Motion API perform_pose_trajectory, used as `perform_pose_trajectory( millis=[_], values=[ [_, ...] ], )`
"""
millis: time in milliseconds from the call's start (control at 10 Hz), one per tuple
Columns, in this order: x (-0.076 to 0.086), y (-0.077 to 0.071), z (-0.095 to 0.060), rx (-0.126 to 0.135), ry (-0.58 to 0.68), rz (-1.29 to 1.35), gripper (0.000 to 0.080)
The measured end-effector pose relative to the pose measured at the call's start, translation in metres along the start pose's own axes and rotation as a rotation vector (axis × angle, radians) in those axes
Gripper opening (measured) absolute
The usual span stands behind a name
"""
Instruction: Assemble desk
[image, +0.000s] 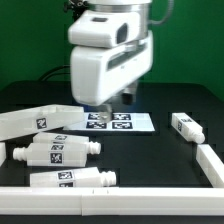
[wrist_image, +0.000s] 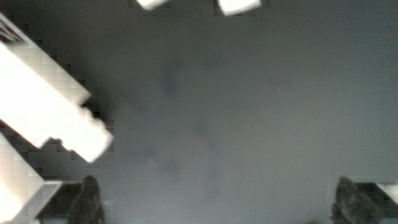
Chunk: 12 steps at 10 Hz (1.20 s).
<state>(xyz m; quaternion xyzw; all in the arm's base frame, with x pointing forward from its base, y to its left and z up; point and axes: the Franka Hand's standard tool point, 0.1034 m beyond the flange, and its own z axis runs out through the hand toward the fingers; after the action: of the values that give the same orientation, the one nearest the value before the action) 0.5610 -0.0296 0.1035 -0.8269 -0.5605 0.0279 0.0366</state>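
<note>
Gripper (wrist_image: 217, 205) released, fingers (wrist_image: 71, 200) spread wide, only bare dark worktop (wrist_image: 231, 120) between them. In the exterior view, hovering over bare worktop in front of the marker board (image: 140, 122) near centre. Desk slab (image: 35, 118) lying flat at nine o'clock from that board, just beside it. Cluster of legs (image: 58, 153) lying down at seven o'clock. Lone leg (image: 187, 125) at three o'clock, well apart. Border rail (image: 110, 205) along six o'clock.
</note>
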Motion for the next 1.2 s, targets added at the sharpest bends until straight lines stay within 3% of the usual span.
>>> perform_pose_trajectory(
  millis=[400, 500, 600, 800, 1200],
  values=[
    [0.000, 0.005, 0.002, 0.005, -0.002, 0.046, 0.0649],
    [0.001, 0.022, 0.003, 0.013, -0.008, 0.100, 0.0649],
    [0.005, 0.044, 0.004, -0.003, -0.002, 0.142, 0.0649],
    [0.006, 0.058, 0.009, -0.042, 0.027, 0.262, 0.0649],
    [0.004, 0.057, 0.011, -0.035, 0.024, 0.258, 0.0649]
  ],
)
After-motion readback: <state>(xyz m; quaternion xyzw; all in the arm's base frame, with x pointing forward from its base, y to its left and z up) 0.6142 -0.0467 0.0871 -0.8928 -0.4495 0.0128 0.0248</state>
